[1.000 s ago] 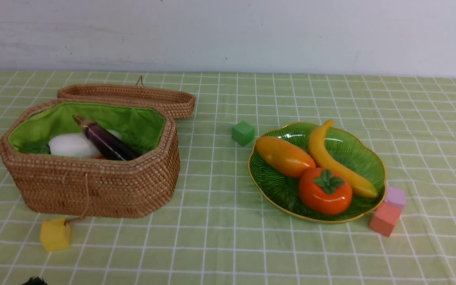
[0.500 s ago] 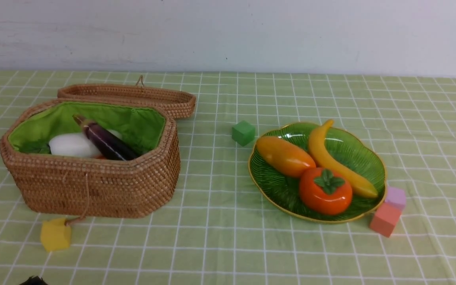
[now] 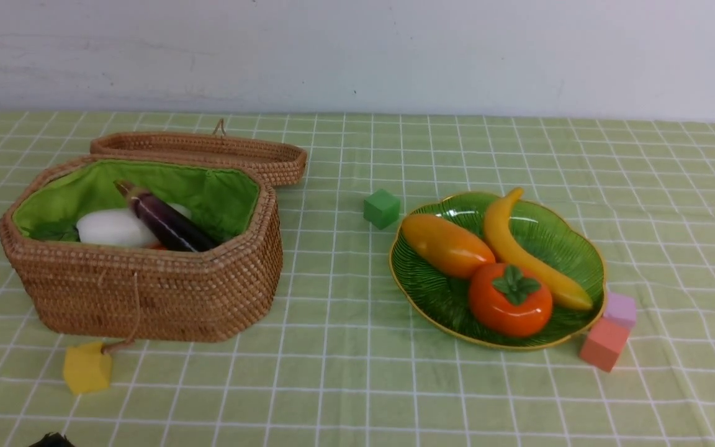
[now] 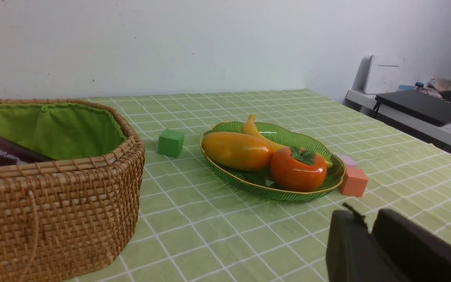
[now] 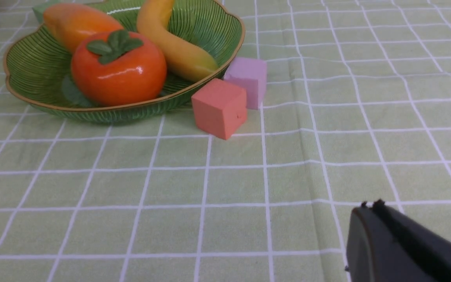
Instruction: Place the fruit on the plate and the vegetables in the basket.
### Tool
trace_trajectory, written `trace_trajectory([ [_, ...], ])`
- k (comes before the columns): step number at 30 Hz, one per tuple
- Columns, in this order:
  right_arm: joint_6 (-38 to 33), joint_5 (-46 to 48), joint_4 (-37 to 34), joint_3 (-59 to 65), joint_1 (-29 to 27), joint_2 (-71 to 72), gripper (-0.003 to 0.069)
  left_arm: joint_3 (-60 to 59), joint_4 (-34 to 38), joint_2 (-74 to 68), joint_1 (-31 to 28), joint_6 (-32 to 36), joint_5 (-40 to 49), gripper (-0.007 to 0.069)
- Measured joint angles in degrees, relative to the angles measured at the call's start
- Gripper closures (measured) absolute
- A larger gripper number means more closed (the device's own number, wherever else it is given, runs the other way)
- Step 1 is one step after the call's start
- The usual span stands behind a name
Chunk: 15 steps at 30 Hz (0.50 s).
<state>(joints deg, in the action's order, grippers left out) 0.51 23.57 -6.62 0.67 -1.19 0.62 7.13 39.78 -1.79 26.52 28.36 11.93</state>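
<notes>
On my front camera the basket (image 3: 146, 292) sits at the left of the frame with its lid (image 3: 199, 152) flipped back behind it. Inside I see the eggplant (image 3: 168, 220) lying across the white radish (image 3: 112, 228), with a sliver of carrot (image 3: 157, 246) just showing beneath them. The plate (image 3: 581, 254) is right of centre and holds the mango (image 3: 446, 244), banana (image 3: 522, 251) and persimmon (image 3: 510, 301), all touching. A green cube (image 3: 382, 208) sits just beside the plate's upper left edge; a pink cube (image 3: 604, 343) and a lilac cube (image 3: 620, 310) touch its lower right rim. My left gripper (image 4: 370, 231) holds nothing, fingers a narrow slit apart. My right gripper (image 5: 370, 211) is empty, jaws pressed together.
</notes>
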Motion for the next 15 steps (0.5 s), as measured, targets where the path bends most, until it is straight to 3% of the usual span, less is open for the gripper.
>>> trace_trajectory([
  [8,0.0,0.0,0.0,0.0,0.0,0.0,0.0658,-1.3,-0.2,0.0,-0.2,-0.1,-4.4,0.0532],
  [11,0.0,0.0,0.0,0.0,0.0,0.0,0.0657,-3.5,-2.4,0.0,-4.0,-3.2,-9.8,0.0559],
  [14,0.0,0.0,0.0,0.0,0.0,0.0,0.0655,-6.3,-12.6,0.1,-13.5,-12.3,-11.9,0.0638],
  [15,0.0,0.0,0.0,0.0,0.0,0.0,0.0655,-6.5,-13.5,0.2,-13.5,-12.9,-11.9,0.0638],
])
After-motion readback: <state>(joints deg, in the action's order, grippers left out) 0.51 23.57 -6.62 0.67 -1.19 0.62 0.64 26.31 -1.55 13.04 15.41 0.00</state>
